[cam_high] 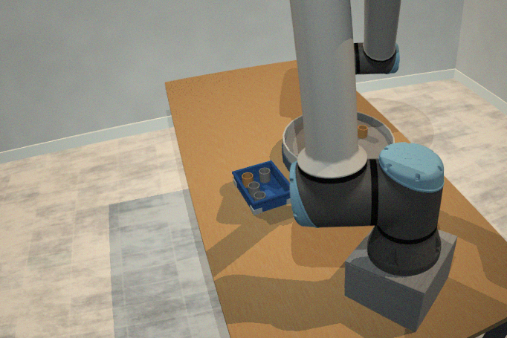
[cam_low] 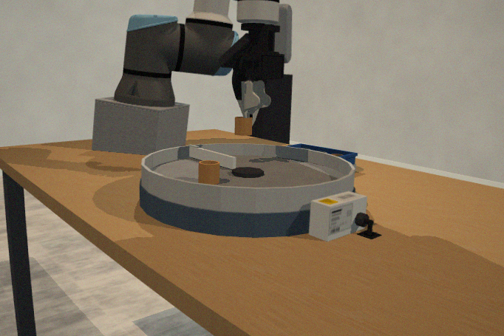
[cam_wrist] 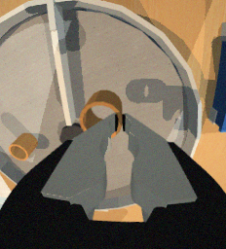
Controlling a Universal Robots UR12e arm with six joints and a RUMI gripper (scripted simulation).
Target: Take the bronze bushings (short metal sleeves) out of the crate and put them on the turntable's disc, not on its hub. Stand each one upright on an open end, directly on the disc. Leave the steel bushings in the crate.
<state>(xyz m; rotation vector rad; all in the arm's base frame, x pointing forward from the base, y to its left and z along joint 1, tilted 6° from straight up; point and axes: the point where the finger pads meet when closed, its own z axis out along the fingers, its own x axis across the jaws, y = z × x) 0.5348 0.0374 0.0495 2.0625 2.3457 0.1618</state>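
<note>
One bronze bushing [cam_low: 243, 125] hangs upright above the turntable [cam_low: 244, 198], its wall pinched by the closed tool [cam_low: 249, 114]. A second bronze bushing [cam_low: 208, 171] stands upright on the disc beside the dark hub [cam_low: 247, 171]. A third [cam_high: 247, 179] stands in the blue crate [cam_high: 270, 200] among three steel bushings [cam_high: 264, 174].

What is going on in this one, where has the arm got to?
The gripper is pinching the wall of a bronze bushing and holds it in the air above the turntable's disc, not yet set down. Another bronze bushing already stands upright on the disc, beside the dark hub. In the blue crate, one bronze bushing and three steel bushings remain.
</note>
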